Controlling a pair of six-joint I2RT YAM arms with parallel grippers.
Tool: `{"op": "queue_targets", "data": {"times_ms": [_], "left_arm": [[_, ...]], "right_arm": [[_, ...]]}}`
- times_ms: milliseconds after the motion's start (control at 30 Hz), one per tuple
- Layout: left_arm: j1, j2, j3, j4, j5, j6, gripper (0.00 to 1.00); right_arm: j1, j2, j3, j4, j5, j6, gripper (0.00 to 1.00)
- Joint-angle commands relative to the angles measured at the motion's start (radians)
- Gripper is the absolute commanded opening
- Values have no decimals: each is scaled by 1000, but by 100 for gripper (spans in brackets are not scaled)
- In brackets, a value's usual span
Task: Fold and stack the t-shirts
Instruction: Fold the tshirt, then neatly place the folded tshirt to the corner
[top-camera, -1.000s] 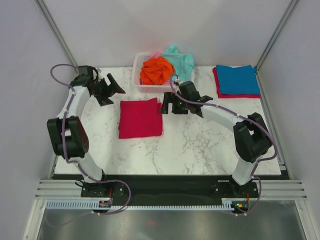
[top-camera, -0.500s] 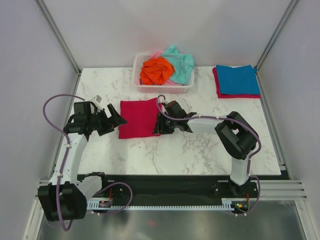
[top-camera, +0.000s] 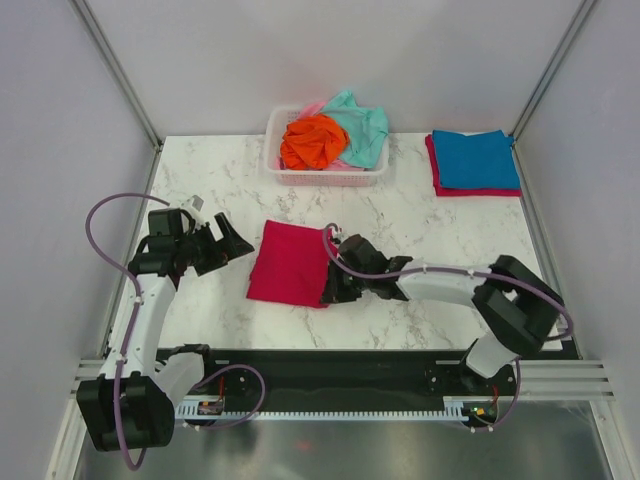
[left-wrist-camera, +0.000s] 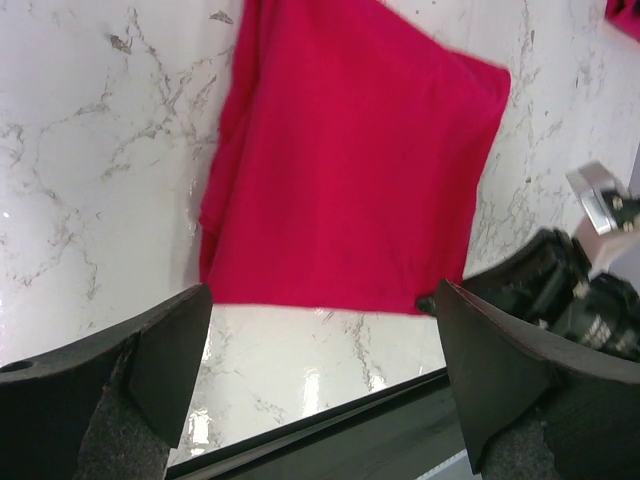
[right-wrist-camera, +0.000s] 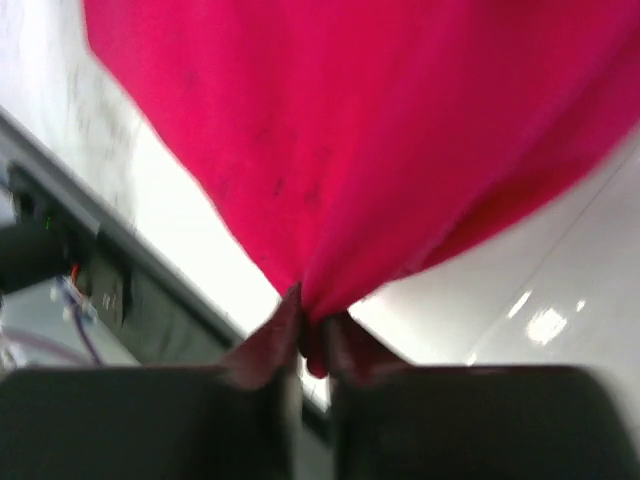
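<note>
A folded crimson t-shirt (top-camera: 290, 277) lies skewed on the marble table, left of centre and near the front. My right gripper (top-camera: 335, 286) is shut on its near right corner; in the right wrist view the cloth (right-wrist-camera: 380, 130) bunches between the two fingers of that gripper (right-wrist-camera: 315, 345). My left gripper (top-camera: 226, 245) hangs open just left of the shirt, touching nothing. In the left wrist view the shirt (left-wrist-camera: 350, 170) lies ahead of those wide jaws (left-wrist-camera: 325, 375). Orange (top-camera: 312, 140) and mint-teal (top-camera: 362, 125) shirts lie crumpled in the basket. A folded blue shirt (top-camera: 474, 158) tops a red one (top-camera: 478, 190).
The white slatted basket (top-camera: 322, 180) stands at the back centre, with a bit of pink cloth (top-camera: 312, 106) at its far rim. The folded stack is in the back right corner. A black rail (top-camera: 320, 365) runs along the table's near edge, close to the right gripper.
The right gripper has shut on the crimson shirt's corner and dragged it toward the near edge, turning it. The left arm swung from the back left toward the front and stays open.
</note>
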Motion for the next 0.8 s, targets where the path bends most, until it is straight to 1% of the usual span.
{"op": "queue_targets", "data": {"times_ms": [0,33,67,100,167,233,300,433,567,600,667,700,767], "left_arm": [[-5,-31,-11,45,-2,44,100],[-5,-33,-13,45,-2,42,100],[-6,-34,-14,48,2,42,100],[-6,-34,-13,48,3,42,100],[-6,-33,-16,54,8,41,100],[-8,-30,-14,54,9,41,100],[-8,-33,-16,54,11,41,100],[-15,-34,-19,54,12,41,100],[-17,-30,-18,56,15,41,100],[-15,-30,-19,56,12,41,100],[-19,-30,-19,57,14,41,100],[-20,-31,-19,56,14,41,100],[-22,-31,-19,57,11,41,100]], "right_arm": [[72,-170,-79,-108,-14,9,28],[100,-204,-109,-149,-18,17,50],[113,-273,-119,-171,-15,31,70],[121,-307,-127,-192,-2,35,98],[130,-398,-126,-275,47,41,98],[130,-445,-103,-359,96,38,98],[132,-492,-75,-427,183,29,98],[109,-522,-54,-433,317,11,98],[40,-396,23,-422,334,-57,98],[4,-370,57,-421,332,-77,98],[-38,-300,77,-403,315,-90,98],[-79,-278,87,-378,306,-94,98],[-124,-211,97,-328,254,-106,98]]}}
